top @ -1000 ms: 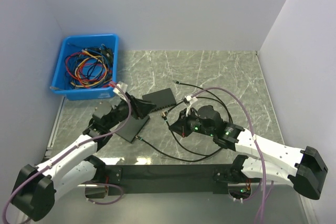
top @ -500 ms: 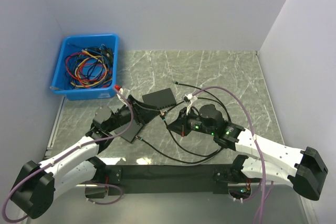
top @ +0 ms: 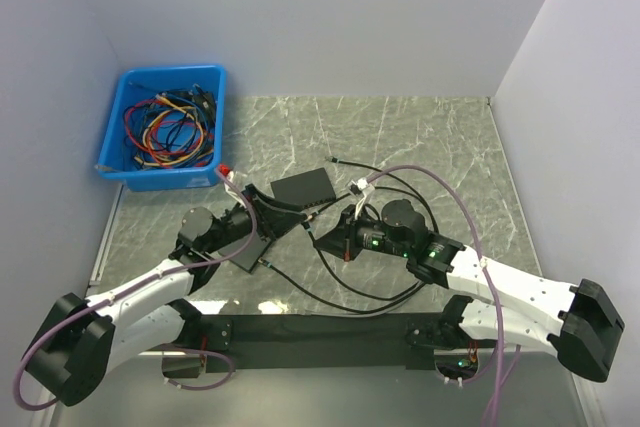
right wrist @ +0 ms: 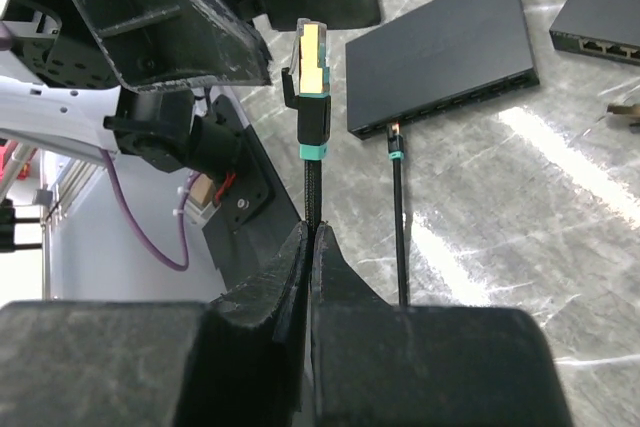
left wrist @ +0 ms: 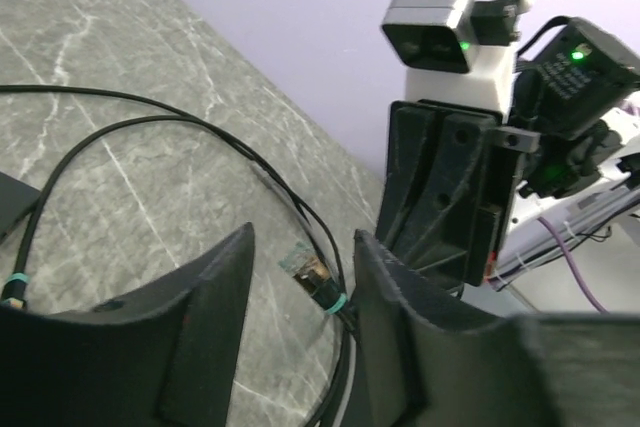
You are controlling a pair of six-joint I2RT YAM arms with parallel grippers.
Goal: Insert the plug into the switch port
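Atop black cable (right wrist: 312, 187), gold teal-banded plug (right wrist: 311, 57)

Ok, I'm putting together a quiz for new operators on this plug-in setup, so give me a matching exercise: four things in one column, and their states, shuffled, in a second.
Things
1. blue bin
2. plug
3. left gripper
4. right gripper

States
A. shut on the black cable
B. fingers apart, holding nothing
C. holds a tangle of coloured cables
D. stands up past closed fingertips, in no port

Pairs: 1-C, 2-D, 3-B, 4-A
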